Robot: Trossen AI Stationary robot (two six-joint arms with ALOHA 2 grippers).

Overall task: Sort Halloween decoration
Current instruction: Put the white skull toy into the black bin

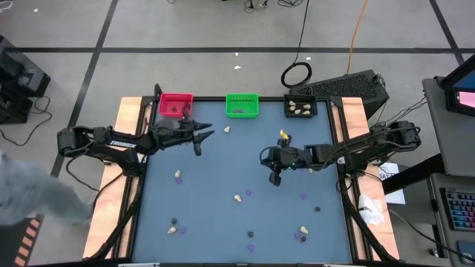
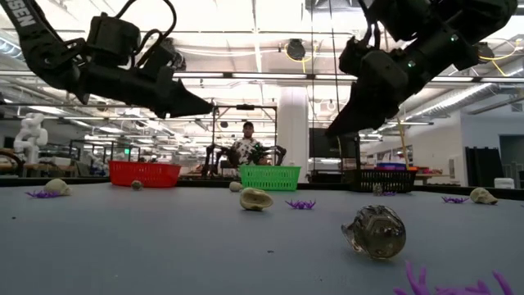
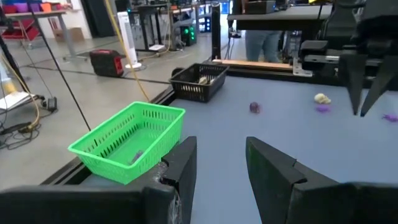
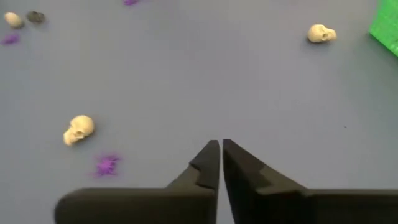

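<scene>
Readable text is scarce. White block letters run along the left arm (image 1: 111,139) in the high view, too small to spell out. In the low view the same arm (image 2: 33,33) carries white capitals at the frame's upper left corner; only the ending "SEN" is legible. Bins, trinkets and table show no lettering.

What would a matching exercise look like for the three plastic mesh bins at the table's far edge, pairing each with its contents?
Column one:
1. red rectangular plastic mesh bin
2. green rectangular plastic mesh bin
3. black rectangular plastic mesh bin

Column two:
A. cream-white skull-shaped trinkets
B. dark trinkets
C. a flat purple bit

Pairs: 1-B, 2-C, 3-A
</scene>
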